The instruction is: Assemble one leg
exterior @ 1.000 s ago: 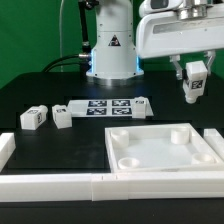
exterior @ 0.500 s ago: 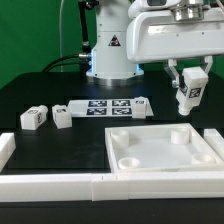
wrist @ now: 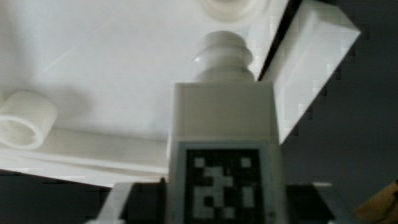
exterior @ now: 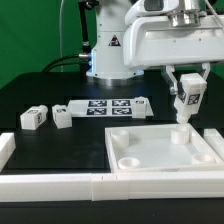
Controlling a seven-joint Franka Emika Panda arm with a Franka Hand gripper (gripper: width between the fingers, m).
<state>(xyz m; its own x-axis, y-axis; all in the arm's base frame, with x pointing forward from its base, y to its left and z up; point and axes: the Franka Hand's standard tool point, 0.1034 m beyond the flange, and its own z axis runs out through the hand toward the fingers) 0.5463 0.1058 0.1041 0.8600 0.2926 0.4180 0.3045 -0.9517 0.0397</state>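
Observation:
My gripper [exterior: 187, 92] is shut on a white leg [exterior: 187, 100] with a black-and-white tag. I hold it tilted, tip down, above the far right corner of the large white tabletop [exterior: 165, 158], over a round socket [exterior: 179, 137]. In the wrist view the leg [wrist: 222, 120] runs away from me between my fingers [wrist: 128, 203], its narrow tip over the tabletop [wrist: 89, 70] near its edge. Two more legs [exterior: 33, 117] [exterior: 62, 117] lie on the black table at the exterior view's left.
The marker board [exterior: 108, 106] lies flat behind the tabletop. A low white wall [exterior: 60, 183] runs along the table's front edge, with a short piece [exterior: 6, 150] at the exterior view's left. The robot base [exterior: 112, 50] stands at the back.
My gripper has moved toward the exterior camera and toward the exterior view's left with the leg, bringing it closer to the tabletop's far right corner socket.

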